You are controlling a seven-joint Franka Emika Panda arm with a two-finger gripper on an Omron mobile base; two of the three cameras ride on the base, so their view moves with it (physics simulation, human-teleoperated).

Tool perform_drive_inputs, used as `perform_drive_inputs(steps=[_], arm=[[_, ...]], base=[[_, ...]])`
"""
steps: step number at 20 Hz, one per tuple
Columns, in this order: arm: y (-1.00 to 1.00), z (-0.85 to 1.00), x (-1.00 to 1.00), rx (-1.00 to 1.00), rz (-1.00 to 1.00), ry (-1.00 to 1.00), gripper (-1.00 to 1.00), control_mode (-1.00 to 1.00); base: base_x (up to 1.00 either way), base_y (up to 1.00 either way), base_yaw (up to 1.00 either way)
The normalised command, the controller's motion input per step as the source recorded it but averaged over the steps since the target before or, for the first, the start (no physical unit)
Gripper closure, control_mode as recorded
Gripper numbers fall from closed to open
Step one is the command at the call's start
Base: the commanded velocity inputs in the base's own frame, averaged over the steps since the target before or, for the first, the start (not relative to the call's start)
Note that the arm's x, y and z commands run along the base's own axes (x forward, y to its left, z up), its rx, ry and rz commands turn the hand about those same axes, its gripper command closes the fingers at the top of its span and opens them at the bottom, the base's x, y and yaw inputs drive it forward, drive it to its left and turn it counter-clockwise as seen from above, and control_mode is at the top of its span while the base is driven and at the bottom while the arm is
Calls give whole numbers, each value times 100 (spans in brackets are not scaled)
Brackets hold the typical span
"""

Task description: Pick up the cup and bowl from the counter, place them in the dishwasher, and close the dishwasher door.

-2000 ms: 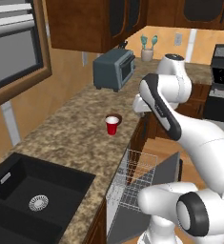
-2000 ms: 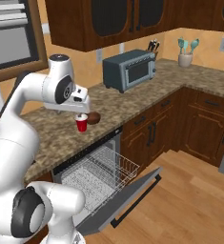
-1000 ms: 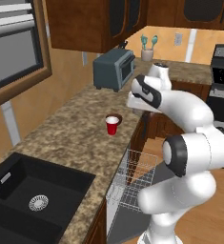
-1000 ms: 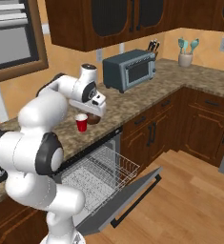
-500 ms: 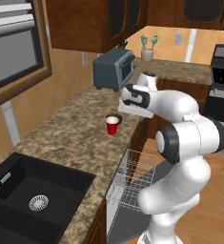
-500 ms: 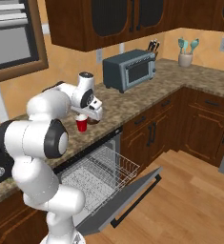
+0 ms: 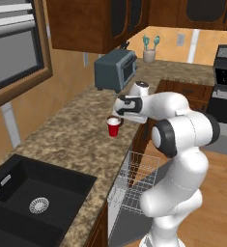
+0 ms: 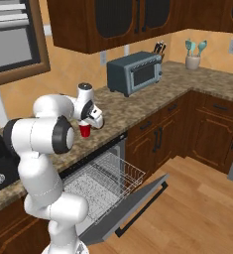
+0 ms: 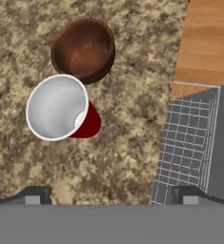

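The long speckled brown granite counter (image 9: pixel 132 124) carries both items. The under-counter dishwasher with its white wire rack (image 8: pixel 105 181) stands open below it, and its flat dark grey drop-down door (image 8: pixel 133 206) lies lowered. In the hand view the rack sits at four o'clock.

The small round dark brown shallow bowl (image 9: pixel 84 49) rests on the granite at eleven o'clock in the hand view, upright and empty. The small bright red tapered plastic cup (image 9: pixel 63 109) stands upright just beside it, at nine o'clock, rim close to the bowl's rim; whether the two touch cannot be told.

The two-finger gripper (image 9: pixel 108 194) hangs above the counter, offset from the cup towards the counter edge. Its fingers are spread wide and hold nothing.

Judgement: the cup looks light, thin-walled and smooth, liable to tip or slip under a hard squeeze. A hold across the upper wall, one finger inside the rim and one outside, seems soundest. The neighbouring bowl leaves little clearance on that side.
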Motion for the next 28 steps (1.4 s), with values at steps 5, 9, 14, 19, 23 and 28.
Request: perform_drive_inputs(steps=[5, 9, 14, 19, 23, 28], arm=[[11, -26, 37, 1, -5, -9, -100, -100], [4, -23, 24, 3, -2, -3, -100, -100], [2, -25, 26, 3, -2, -1, -100, -100], [2, -25, 20, 3, -1, 0, -100, -100], [3, -24, 29, 2, -2, 0, -100, -100], [6, -24, 37, 3, -2, 0, -100, -100]], base=[[0, 0, 0], [0, 0, 0], [0, 0, 0], [0, 0, 0], [0, 0, 0], [0, 0, 0]])
